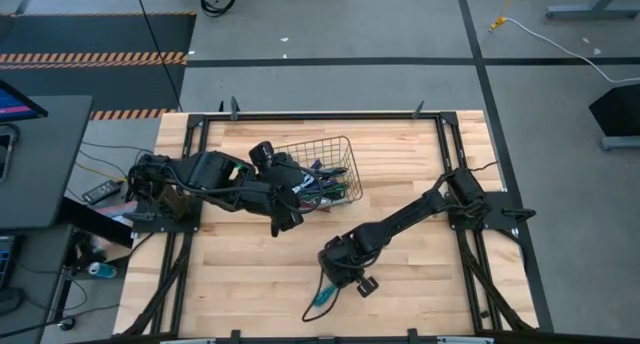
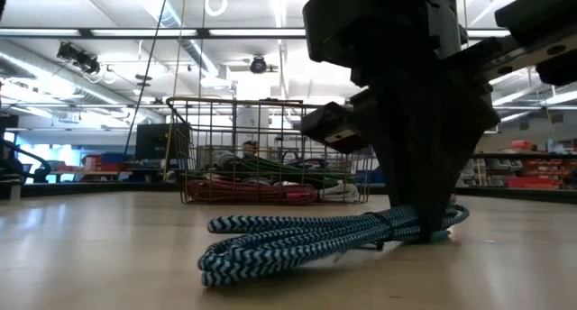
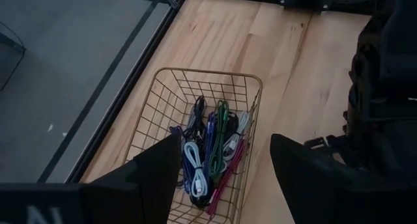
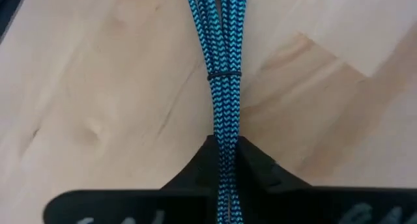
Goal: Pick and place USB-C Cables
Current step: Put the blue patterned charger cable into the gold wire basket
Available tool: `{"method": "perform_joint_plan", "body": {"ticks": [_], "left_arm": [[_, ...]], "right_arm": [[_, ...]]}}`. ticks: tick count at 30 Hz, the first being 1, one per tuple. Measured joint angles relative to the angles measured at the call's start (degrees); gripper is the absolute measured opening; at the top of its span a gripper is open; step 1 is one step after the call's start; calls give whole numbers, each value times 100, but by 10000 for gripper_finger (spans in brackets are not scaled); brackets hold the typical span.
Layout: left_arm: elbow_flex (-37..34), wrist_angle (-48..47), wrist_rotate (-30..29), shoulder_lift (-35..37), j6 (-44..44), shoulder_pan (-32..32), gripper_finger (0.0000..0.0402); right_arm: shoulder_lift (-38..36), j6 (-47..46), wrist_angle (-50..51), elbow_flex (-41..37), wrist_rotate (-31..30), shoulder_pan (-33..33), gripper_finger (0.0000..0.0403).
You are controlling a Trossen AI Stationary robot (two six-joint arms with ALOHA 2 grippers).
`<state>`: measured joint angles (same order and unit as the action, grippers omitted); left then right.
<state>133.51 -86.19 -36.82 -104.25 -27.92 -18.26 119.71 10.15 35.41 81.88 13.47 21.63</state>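
A teal-and-black braided USB-C cable (image 1: 320, 304), folded into a long bundle with a thin black tie (image 4: 225, 75) around it, lies on the wooden table near its near edge. My right gripper (image 1: 333, 282) stands over the bundle's far end, shut on it. More USB-C cables (image 3: 212, 146) in purple, green, white, blue and maroon lie in the wire mesh basket (image 1: 345, 149) at the far middle. My left gripper (image 3: 225, 178) hovers open at the basket's left side, above its rim, touching nothing. My right gripper pinches the cable bundle (image 4: 225, 142) between its two fingers, close to the bundle's far end (image 2: 442, 231), with several strands in the hold together. The fingers come steeply from above. The bundle (image 2: 297, 238) lies flat on the table, stretching away toward the near edge.
The basket (image 2: 194, 148) stands on the table behind the teal cable. Bare wood lies around the cable. A black metal frame (image 1: 300, 115) runs along the table's edges, and my right arm (image 1: 410, 216) slants across the right half.
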Motion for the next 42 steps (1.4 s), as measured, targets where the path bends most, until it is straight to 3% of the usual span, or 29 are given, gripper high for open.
{"method": "perform_joint_plan", "body": {"ticks": [6, 13, 22, 29, 37, 42], "left_arm": [[0, -48, 0, 0, 3, 2, 243], [0, -69, 1, 0, 0, 2, 243], [0, -72, -3, 0, 6, 4, 243], [0, -76, 2, 0, 15, 0, 243], [0, -87, 0, 0, 70, 4, 243], [0, -98, 0, 0, 68, 4, 243]], "right_arm": [[-823, -269, 124, 50, -292, -118, 27], [-2348, -549, 180, 590, -1186, -534, 27], [-3612, -543, 1058, 716, -1351, -1675, 26], [-3335, -77, 1409, 713, -850, -2505, 25], [-2221, 516, 1170, 711, -103, -3132, 25], [-1583, 772, 1159, 711, 41, -3313, 25]]}}
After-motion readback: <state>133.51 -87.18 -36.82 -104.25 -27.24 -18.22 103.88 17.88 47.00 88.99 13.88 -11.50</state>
